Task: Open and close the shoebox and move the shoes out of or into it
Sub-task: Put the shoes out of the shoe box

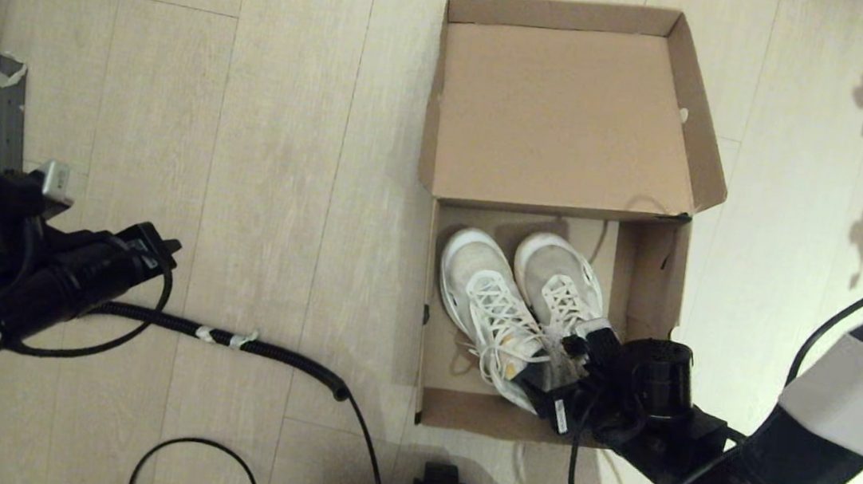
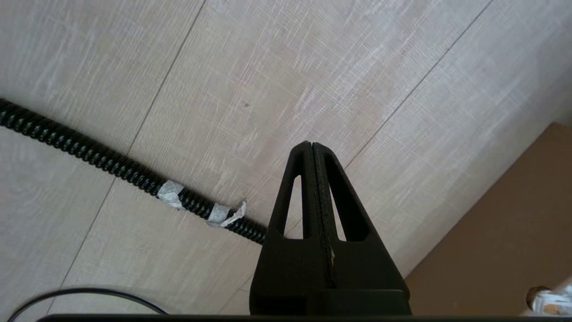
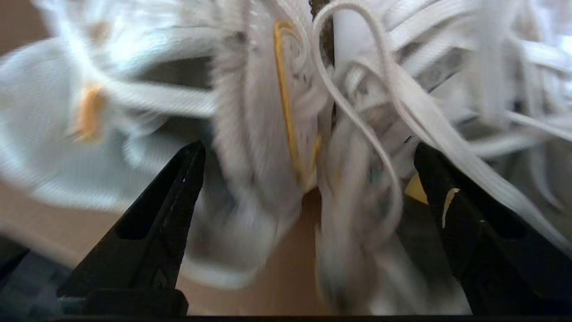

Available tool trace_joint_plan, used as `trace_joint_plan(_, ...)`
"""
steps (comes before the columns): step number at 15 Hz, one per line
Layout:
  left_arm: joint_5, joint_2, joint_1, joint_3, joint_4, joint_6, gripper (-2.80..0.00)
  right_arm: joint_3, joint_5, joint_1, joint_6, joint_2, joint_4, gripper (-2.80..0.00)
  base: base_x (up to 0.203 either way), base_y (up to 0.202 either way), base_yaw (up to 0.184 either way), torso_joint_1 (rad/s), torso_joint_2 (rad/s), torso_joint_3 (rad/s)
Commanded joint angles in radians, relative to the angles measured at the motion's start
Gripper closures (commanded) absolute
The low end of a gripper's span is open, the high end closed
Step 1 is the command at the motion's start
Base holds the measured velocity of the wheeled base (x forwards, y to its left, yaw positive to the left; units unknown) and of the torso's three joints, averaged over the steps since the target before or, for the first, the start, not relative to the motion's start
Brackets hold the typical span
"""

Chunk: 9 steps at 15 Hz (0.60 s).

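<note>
In the open shoebox [image 1: 640,280], white laced shoes [image 1: 521,303] side by side

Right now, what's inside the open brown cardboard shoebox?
The brown cardboard shoebox holds the pair of white lace-up sneakers, toes toward the raised lid. The right gripper, jaws open, covers their heels; the floor beneath them is hidden.

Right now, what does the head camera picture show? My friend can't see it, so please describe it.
The shoebox sits open on the wooden floor, with the white shoes side by side inside. The right tool reaches in at their heel ends. The left tool hangs far off to the left, above a black cable.
</note>
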Motion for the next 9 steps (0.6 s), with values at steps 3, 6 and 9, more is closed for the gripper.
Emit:
trace_joint_plan(3,-0.004,-0.044,0.042,0.012,-0.004,-0.001,0.0,-0.057,-0.043,0.005,-0.001,0.108,-0.07,-2.8,0.0,0.0,0.0,0.0,0.0,0.0)
trace_joint_plan(6,-0.007,-0.095,0.068,0.011,0.011,0.001,0.0,-0.062,-0.055,0.022,-0.001,0.112,-0.095,0.0,0.0,0.0,0.0,0.0,0.0,0.0)
trace_joint_plan(9,-0.009,-0.167,0.074,-0.019,0.117,0.003,0.0,-0.031,-0.07,0.048,0.0,0.027,-0.07,0.0,0.0,0.0,0.0,0.0,0.0,0.0)
